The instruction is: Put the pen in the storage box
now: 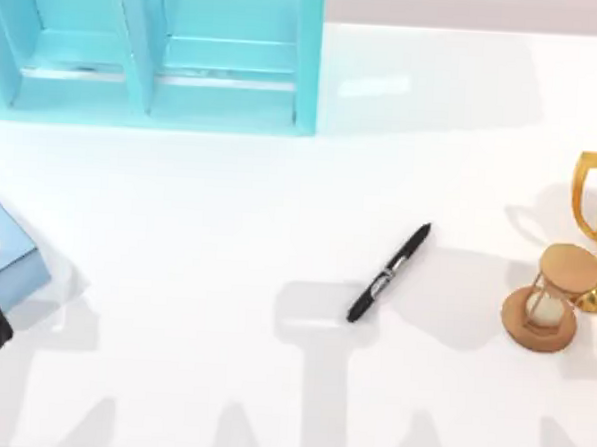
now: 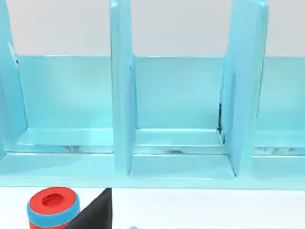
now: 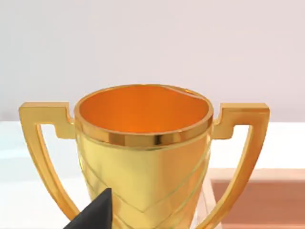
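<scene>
Slim black pen (image 1: 389,273) with a small silver-white clip band near its middle, lying flat on the white table (image 1: 220,380), slanted (1 end toward the far right, the other toward the near left). Untouched, well apart from the light-blue storage box (image 1: 154,106), open compartments split by upright dividers, standing at the far left.

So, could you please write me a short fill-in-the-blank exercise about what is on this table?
1. The slim black pen lies on the white ____.
2. The light blue storage box stands at the table's far ____ side.
3. The wooden hourglass stands beside the golden ____.
4. The trophy's bowl is ____ inside.

Missing words: table; left; trophy; empty
</scene>
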Tool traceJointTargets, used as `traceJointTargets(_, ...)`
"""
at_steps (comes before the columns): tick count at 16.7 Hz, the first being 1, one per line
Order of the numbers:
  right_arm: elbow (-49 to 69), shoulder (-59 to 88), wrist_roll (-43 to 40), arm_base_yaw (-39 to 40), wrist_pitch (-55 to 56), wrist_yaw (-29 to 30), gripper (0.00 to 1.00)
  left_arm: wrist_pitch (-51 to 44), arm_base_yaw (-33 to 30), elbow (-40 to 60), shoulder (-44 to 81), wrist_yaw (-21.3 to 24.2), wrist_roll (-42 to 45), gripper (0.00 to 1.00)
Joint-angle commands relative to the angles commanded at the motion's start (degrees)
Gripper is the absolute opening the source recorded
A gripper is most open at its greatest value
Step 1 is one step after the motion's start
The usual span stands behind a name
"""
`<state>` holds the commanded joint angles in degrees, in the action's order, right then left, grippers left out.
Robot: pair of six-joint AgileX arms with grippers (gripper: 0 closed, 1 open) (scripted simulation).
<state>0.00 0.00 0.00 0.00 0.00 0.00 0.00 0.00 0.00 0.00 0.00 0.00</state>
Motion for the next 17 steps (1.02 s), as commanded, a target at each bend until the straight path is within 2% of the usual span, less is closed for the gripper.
traceJointTargets(4, 1.5, 1.7, 1.5, 1.2, -1.0, 0.0, 1.00, 0.0, 0.0, 0.0, 0.0, 0.0, 0.0, 1.00)
traceJointTargets(8, 11.1, 12.3, 9.8, 7.2, -6.8, -0.1, 1.00, 0.0, 0.0, 0.0, 0.0, 0.0, 0.0, 1.00)
traceJointTargets(11, 23.4, 26.2, 19.0, 13.5, -13.9, 0.0, 1.00, 0.0, 0.0, 0.0, 0.0, 0.0, 0.0, 1.00)
traceJointTargets(17, 52.1, 63.0, 39.4, 25.0, -31.6, 0.0, 1.00, 0.0, 0.0, 0.0, 0.0, 0.0, 0.0, 1.00)
